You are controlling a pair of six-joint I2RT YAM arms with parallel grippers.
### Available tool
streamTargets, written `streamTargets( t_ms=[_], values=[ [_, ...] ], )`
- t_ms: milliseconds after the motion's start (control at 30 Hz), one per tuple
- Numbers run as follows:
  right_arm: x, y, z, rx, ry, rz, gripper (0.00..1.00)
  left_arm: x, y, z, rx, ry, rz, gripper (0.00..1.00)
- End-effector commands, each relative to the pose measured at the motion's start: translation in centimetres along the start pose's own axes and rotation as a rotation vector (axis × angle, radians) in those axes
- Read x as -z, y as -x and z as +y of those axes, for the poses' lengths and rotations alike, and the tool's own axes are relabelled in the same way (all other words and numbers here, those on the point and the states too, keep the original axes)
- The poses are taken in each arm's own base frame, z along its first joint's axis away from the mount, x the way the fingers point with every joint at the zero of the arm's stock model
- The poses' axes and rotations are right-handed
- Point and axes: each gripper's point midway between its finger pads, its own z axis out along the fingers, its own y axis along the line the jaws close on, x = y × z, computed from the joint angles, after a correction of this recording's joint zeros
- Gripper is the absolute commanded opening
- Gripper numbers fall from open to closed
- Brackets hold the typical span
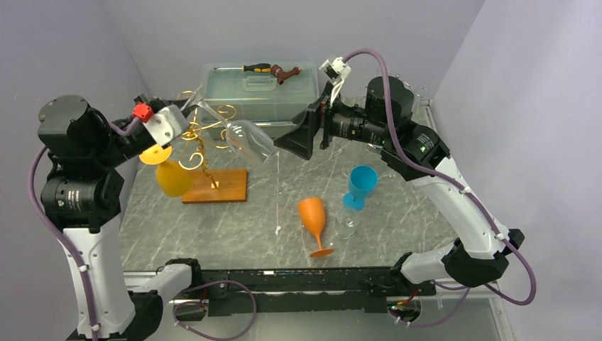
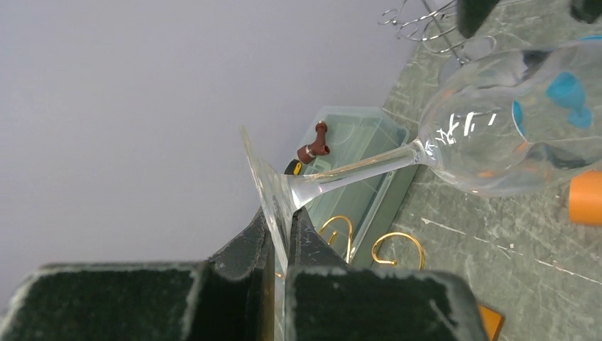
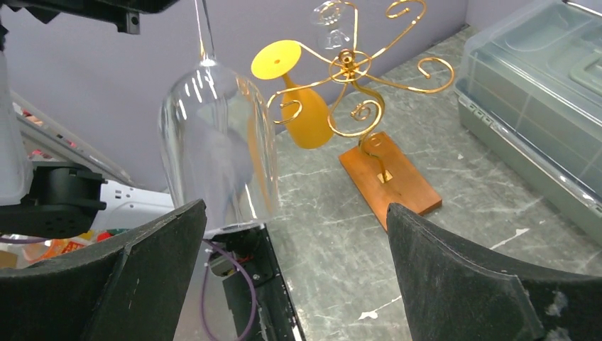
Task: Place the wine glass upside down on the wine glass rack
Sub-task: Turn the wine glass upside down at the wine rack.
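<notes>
The left pincer (image 2: 282, 227) is squeezing the foot of the clear glass (image 1: 248, 141), holding it up in the air just beside the rack (image 1: 215, 186). The right pincer (image 1: 297, 136) is gaping wide near its bowl. One yellow glass (image 1: 172, 177) is hanging on the rack. Three are sitting on the table (image 1: 234, 220): one orange glass (image 1: 313, 215), one blue glass (image 1: 362, 181), one small glass (image 1: 346, 224). One box (image 1: 259, 89) is sitting behind.

Wine glass (image 2: 483, 138) bowl is cropped at left wrist view's right edge; foot rim is only partly hidden between left gripper (image 2: 282, 222) fingers.
</notes>
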Motion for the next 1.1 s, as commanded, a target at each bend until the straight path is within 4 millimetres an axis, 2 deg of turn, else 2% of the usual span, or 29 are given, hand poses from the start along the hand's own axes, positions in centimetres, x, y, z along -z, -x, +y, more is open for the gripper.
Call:
streamTargets(
  t_ms=[0, 100, 233, 467, 867, 1000, 1067],
  values=[
    [0.5, 2.5, 1.9, 0.074, 0.087, -0.089, 1.0, 0.5, 2.5, -0.7, -0.184, -0.039, -0.104, 0.0],
    [-0.4, 2.0, 2.1, 0.081, 0.135, -0.082, 1.0, 0.7, 2.2, -1.8, -0.263, -0.072, -0.118, 0.0],
    [-2.4, -0.2, 3.0, 0.066, 0.219, -0.038, 1.0, 1.0, 2.1, -3.3, -0.389, -0.119, -0.148, 0.0],
    [-5.2, -4.1, 5.0, 0.202, 0.235, -0.031, 1.0, 1.4, 2.0, -4.7, -0.505, -0.141, -0.185, 0.0],
    [-7.6, -7.6, 6.2, 0.195, 0.314, -0.031, 1.0, 1.7, 1.9, -6.0, -0.568, -0.171, -0.209, 0.0],
    [-8.2, -8.5, 5.9, 0.19, 0.307, -0.035, 1.0, 2.0, 2.4, -6.3, -0.584, -0.174, -0.227, 0.0],
    [-8.6, -8.2, 6.0, 0.188, 0.31, -0.059, 1.0, 2.1, 2.4, -6.7, -0.589, -0.183, -0.233, 0.0]
  ],
)
